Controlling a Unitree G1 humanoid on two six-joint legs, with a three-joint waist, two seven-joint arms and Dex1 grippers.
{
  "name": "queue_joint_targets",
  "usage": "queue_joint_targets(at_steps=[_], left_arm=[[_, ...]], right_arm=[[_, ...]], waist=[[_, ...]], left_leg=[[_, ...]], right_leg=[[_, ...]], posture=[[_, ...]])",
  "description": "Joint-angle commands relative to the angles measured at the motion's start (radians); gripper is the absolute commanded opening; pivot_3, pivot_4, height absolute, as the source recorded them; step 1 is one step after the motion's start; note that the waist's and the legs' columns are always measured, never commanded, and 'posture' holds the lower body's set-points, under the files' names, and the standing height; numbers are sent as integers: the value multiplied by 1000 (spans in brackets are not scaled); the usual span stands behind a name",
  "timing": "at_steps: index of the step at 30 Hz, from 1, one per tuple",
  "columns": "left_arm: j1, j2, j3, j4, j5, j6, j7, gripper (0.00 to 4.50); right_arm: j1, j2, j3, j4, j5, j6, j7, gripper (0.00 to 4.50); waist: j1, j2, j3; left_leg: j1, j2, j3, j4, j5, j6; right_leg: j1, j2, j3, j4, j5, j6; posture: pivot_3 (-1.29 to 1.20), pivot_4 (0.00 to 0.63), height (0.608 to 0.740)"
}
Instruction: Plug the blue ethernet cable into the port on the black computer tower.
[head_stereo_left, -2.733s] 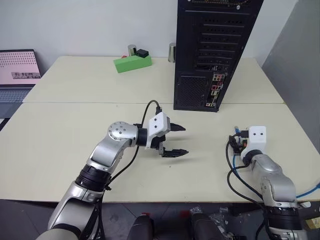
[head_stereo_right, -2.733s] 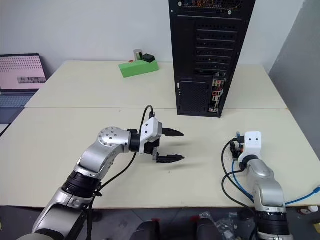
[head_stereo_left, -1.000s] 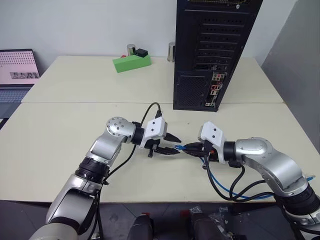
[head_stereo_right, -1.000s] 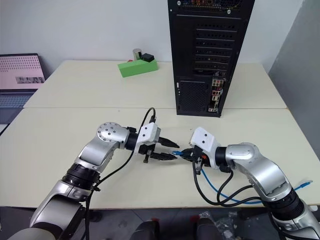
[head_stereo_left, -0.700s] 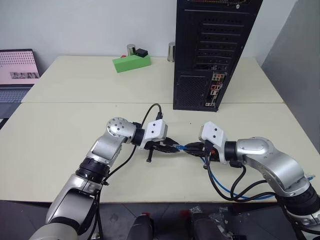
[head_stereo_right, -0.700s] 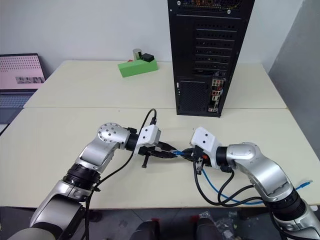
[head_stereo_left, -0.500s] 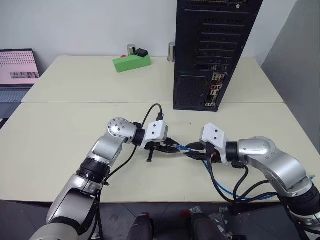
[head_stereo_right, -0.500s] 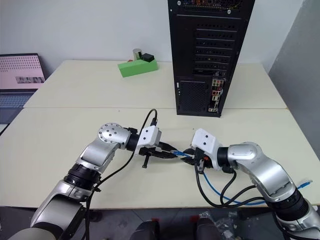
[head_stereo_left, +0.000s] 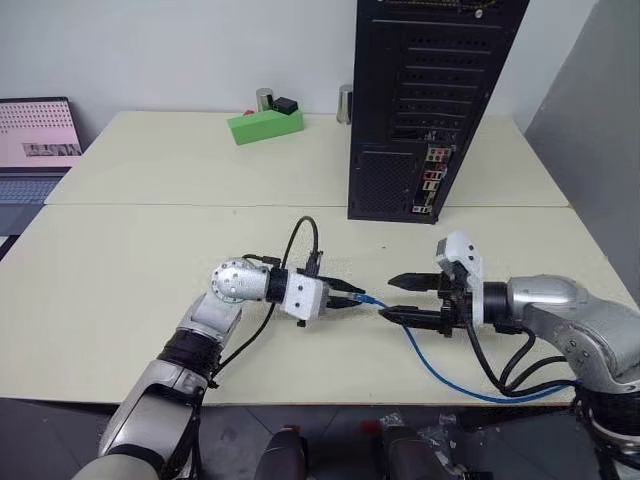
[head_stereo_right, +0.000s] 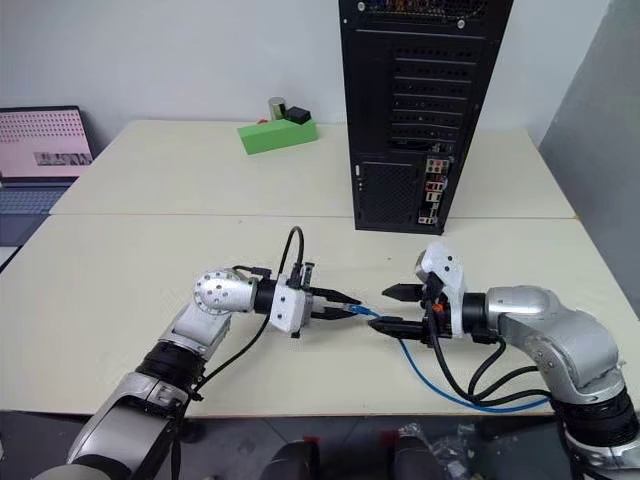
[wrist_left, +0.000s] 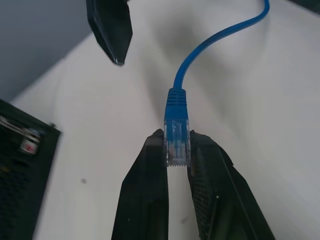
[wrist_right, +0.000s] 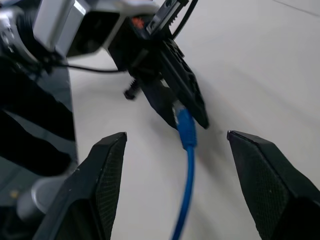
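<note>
Well short of the black computer tower (head_stereo_left: 430, 100): my left gripper (wrist_left: 176, 150) pinches the blue ethernet cable (wrist_left: 176, 131) plug, right gripper (head_stereo_left: 405, 297) spread wide, nothing plugged in yet.

The ethernet cable (head_stereo_left: 440, 368) is bright blue, the computer tower (head_stereo_left: 425, 100) black, the desk (head_stereo_left: 150, 250) pale cream, a block (head_stereo_left: 264, 126) green.
</note>
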Motion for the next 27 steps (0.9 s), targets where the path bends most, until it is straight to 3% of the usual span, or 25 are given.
queue_joint_targets(at_steps=[1, 8, 18, 21, 27], left_arm=[[-34, 5, 33, 79, 62, -238, 111, 296], [-48, 29, 20, 152, 139, -423, 246, 296], [-71, 44, -4, 188, 204, -464, 359, 296], [-76, 48, -13, 193, 220, -469, 383, 296], [-82, 51, -29, 188, 239, -471, 424, 296]], right_arm=[[5, 57, -49, -13, 79, 57, -77, 3410], [15, 136, -41, 6, 116, 77, -151, 3410], [14, 152, -22, 35, 113, 56, -166, 3410], [11, 161, -26, 37, 117, 52, -172, 2974], [5, 170, -28, 42, 125, 52, -184, 1502]], waist=[[1, 0, 0], [1, 0, 0], [-1, 0, 0], [0, 0, 0], [0, 0, 0]], left_leg=[[0, 0, 0, 0, 0, 0], [0, 0, 0, 0, 0, 0], [0, 0, 0, 0, 0, 0], [0, 0, 0, 0, 0, 0], [0, 0, 0, 0, 0, 0]], right_leg=[[0, 0, 0, 0, 0, 0], [0, 0, 0, 0, 0, 0], [0, 0, -1, 0, 0, 0], [0, 0, -1, 0, 0, 0], [0, 0, -1, 0, 0, 0]], posture=[[0, 150, 740], [0, 150, 740], [0, 150, 740], [0, 150, 740], [0, 150, 740]])
